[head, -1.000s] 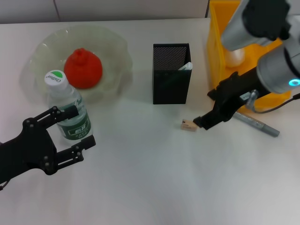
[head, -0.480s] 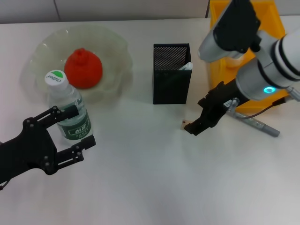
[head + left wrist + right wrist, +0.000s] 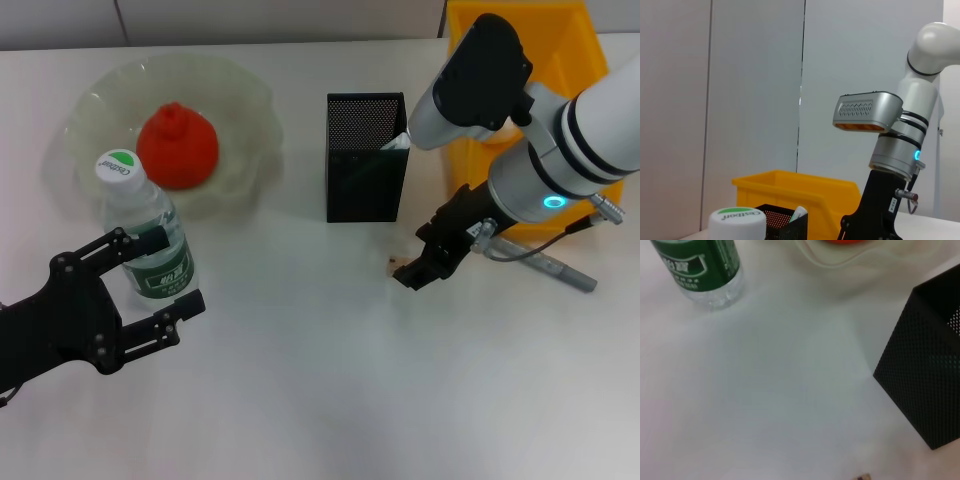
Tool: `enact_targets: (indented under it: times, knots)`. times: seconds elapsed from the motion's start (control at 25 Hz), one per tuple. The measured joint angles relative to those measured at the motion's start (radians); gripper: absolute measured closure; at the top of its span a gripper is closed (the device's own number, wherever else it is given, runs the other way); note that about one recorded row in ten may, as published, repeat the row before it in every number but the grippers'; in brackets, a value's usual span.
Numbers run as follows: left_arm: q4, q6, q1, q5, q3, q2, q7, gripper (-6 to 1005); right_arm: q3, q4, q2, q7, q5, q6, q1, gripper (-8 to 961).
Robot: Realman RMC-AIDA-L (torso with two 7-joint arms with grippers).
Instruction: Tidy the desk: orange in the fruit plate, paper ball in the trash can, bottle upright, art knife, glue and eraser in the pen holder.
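Tan eraser (image 3: 398, 264) on bench (image 3: 320, 380), right hand (image 3: 413, 273) at it, grip unclear; left hand (image 3: 150, 280) spread beside upright bottle (image 3: 145, 240).

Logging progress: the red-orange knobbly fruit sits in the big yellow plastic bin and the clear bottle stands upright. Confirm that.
Not the bin. The head view shows the red-orange knobbly fruit in the pale-green scalloped glass dish. The clear green-labelled bottle does stand upright.
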Motion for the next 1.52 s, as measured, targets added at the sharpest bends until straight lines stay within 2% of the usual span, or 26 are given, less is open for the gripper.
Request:
enact_targets:
  times: [0.2, 0.4, 1.0, 1.16, 1.2, 1.24, 1.36, 1.52]
  knots:
    - [0.0, 0.0, 0.0, 0.0, 0.0, 0.0, 0.0, 214, -0.027, 0.015, 0.0, -0.001, 0.0, 0.019, 0.005, 290]
    - [-0.002, 0.0, -0.001, 0.0, -0.001, 0.0, 0.0, 214, -0.05, 0.042, 0.001, -0.001, -0.001, 0.041, 0.015, 475]
    - [-0.005, 0.0, 0.002, 0.0, -0.004, 0.0, 0.005, 214, -0.083, 0.044, 0.001, -0.002, -0.003, 0.074, 0.019, 761]
    - [-0.005, 0.0, 0.003, 0.0, -0.004, 0.0, 0.004, 214, -0.076, -0.074, 0.0, 0.003, -0.003, 0.023, -0.02, 817]
    - [-0.005, 0.0, 0.003, 0.0, -0.004, 0.0, 0.004, 214, -0.066, -0.159, 0.0, 0.008, -0.002, -0.018, -0.045, 831]
    - [-0.005, 0.0, 0.003, 0.0, -0.004, 0.0, 0.004, 214, -0.066, -0.159, 0.0, 0.008, -0.002, -0.018, -0.045, 831]
    - [-0.004, 0.0, 0.003, 0.0, -0.004, 0.0, 0.003, 214, -0.021, -0.297, 0.0, 0.02, 0.001, -0.081, -0.082, 832]
    - [-0.002, 0.0, 0.002, 0.0, -0.002, 0.0, 0.001, 214, 0.054, -0.417, 0.0, 0.022, 0.004, -0.098, -0.117, 831]
